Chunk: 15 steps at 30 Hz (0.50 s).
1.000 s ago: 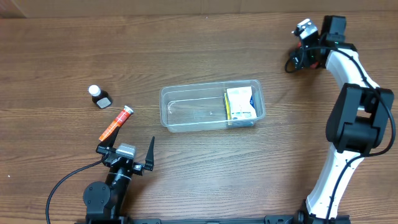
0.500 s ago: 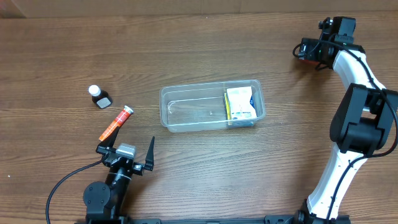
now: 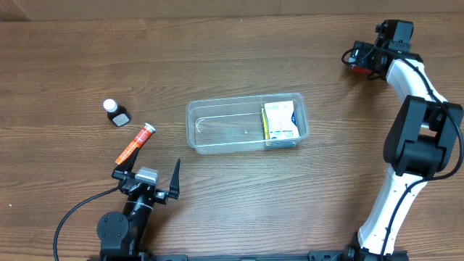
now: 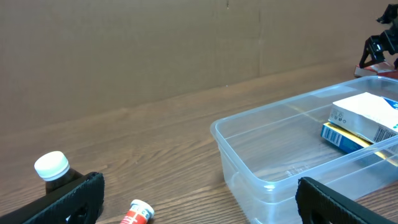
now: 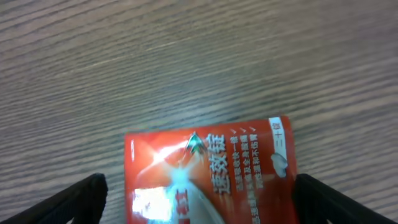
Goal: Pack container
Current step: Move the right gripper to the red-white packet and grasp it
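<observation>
Overhead and wrist views, packing in progress.

Right claw (image 3: 361, 59), at 1 o'clock on the desk (image 3: 217, 43): turned at the wrist and shifted a little toward 3 o'clock over the last second, then nearly motionless in the last half second. Hovers over a red packet (image 5: 211, 165) lying flat on the wood. Released, with fingers (image 5: 74, 199) spread wide on either side of the packet and nothing grasped. Contact with the packet cannot be told.

Container (image 3: 246, 123): unmoved at desk centre, long axis from 9 to 3 o'clock. Holds two boxes, a white-and-blue one on a blue-and-yellow one, at its 3 o'clock end; the rest is bare.

Bottle (image 3: 114, 113) and tube (image 3: 135, 143): unmoved, outside the container, well toward 9 o'clock.

Left claw (image 3: 147, 177): unmoved at 7 o'clock, released, holding nothing.

Reading of the change: alignment over the packet apparently finished, so closing on it looks like the step in hand, followed by a carry toward 8 o'clock into the container's free half. Likely difficulty: a thin, flat, glossy packet, easy to slide over rather than pinch.
</observation>
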Available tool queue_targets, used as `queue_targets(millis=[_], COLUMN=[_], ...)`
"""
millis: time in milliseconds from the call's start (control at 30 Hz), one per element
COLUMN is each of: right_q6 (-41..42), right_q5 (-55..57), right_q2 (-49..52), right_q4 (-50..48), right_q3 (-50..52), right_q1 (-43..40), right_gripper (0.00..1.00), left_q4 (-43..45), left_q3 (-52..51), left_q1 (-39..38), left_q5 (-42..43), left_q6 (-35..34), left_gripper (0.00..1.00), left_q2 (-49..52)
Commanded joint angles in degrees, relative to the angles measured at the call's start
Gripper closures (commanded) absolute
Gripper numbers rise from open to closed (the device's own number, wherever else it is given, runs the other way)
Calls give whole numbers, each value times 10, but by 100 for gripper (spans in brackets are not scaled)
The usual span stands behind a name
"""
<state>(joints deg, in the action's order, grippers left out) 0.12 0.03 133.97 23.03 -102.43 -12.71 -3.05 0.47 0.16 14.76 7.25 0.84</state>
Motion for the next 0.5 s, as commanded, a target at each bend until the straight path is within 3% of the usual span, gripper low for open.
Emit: queue_targets(millis=[0,467], right_q6=[-41,-187], right_q5=[13,34], right_q2=[26,24], right_q4=[-11,-50], right_q3=[0,-25], right_q1=[-2,-3], right_gripper=[0,0], left_q4=[1,1], left_q3=[-2,-2], left_q1=[6,6], left_q5=[-3,-3], left_q6=[5,5], left_gripper=[0,0], left_q2=[-6,-6])
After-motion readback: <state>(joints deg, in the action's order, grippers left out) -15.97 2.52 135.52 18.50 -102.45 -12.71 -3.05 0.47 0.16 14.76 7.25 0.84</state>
